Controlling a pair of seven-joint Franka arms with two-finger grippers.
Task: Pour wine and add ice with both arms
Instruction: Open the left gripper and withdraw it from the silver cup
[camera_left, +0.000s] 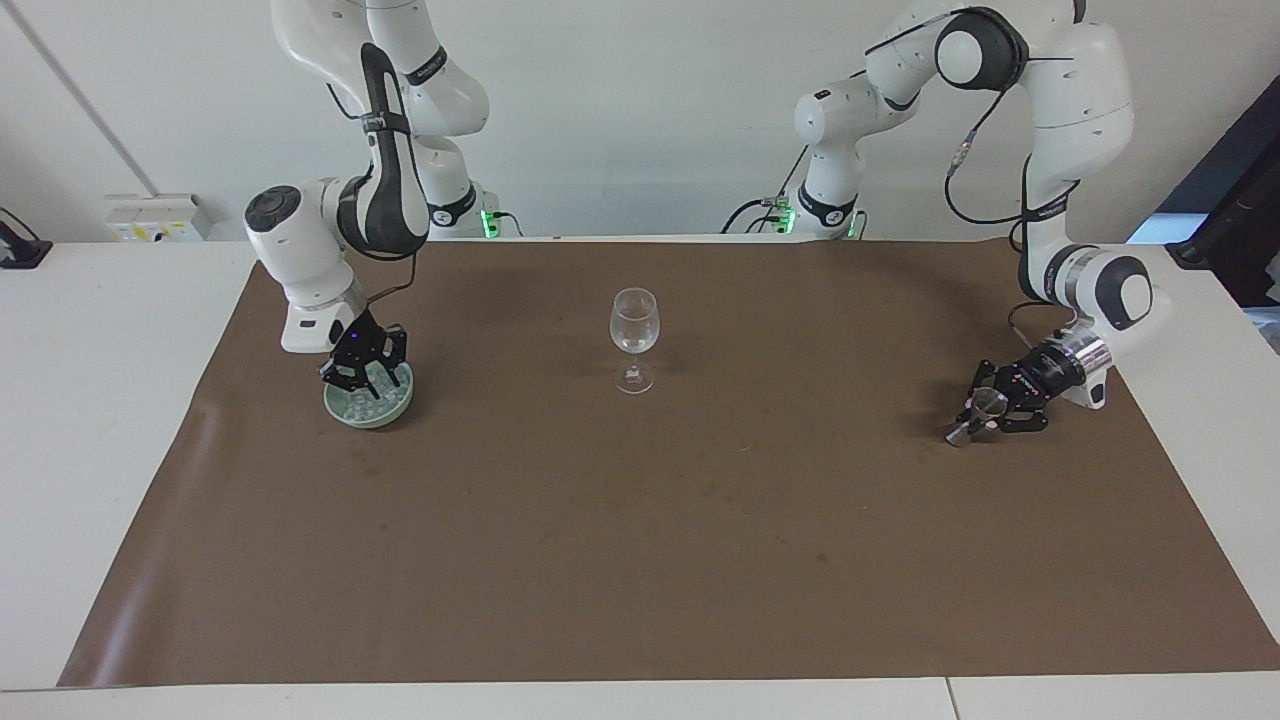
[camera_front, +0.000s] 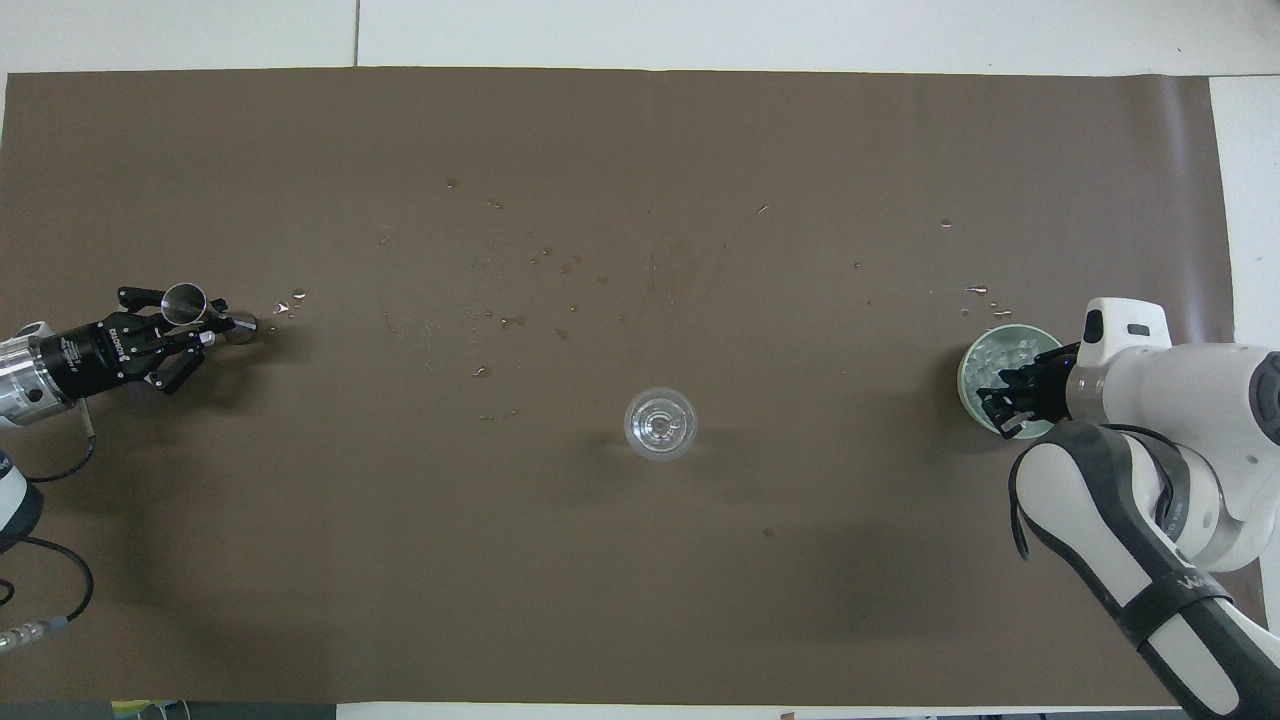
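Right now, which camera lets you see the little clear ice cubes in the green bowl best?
The overhead view. It looks down into the pale green round bowl, so the small clear ice cubes show beside the right pincer. The facing view shows the ice cubes from the side, partly hidden by that pincer.

You're looking at a white table (camera_left: 100, 420) covered by a brown mat (camera_left: 640, 560), spotted with droplets (camera_front: 540, 260). A plain white wall (camera_left: 620, 110) rises at the robots' end, a white socket box (camera_left: 158, 217) against it.
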